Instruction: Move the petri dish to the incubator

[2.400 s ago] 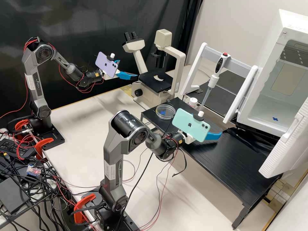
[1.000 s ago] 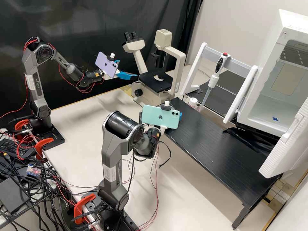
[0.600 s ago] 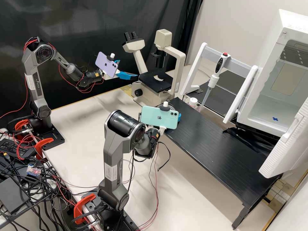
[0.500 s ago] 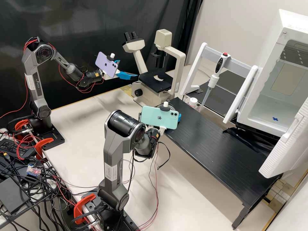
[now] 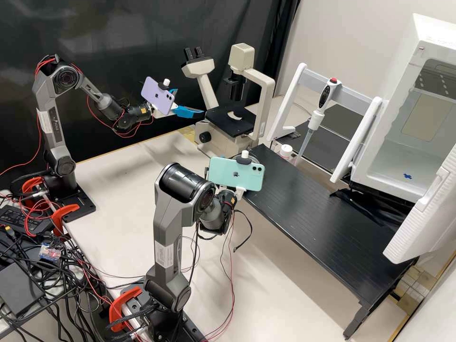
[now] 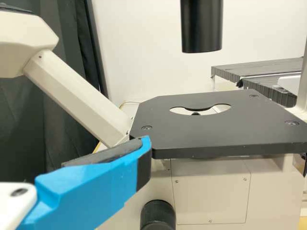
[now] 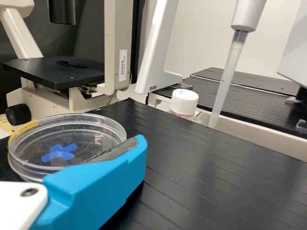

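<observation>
Pad meets plastic at the right gripper [image 5: 240, 193]: its blue finger, which stuck out past the green phone [image 5: 236, 174] half a second ago, has drawn inward, and it has the petri dish [image 7: 67, 143] in its grasp, pad against the clear wall! The dish sits at the end of the black rack [image 5: 323, 218], near the microscope [image 5: 232, 121]. That right arm has swung back from farther along the rack and now holds the pose of the last two frames, forearm bent down and out over the rack's edge. Across the bench, the left gripper [image 5: 191, 101] hangs unclenched, fingers apart, beside the microscope, its arm unmoved. Well apart from the dish stands the incubator [image 5: 363, 171], door [image 5: 422, 218] swung wide.
</observation>
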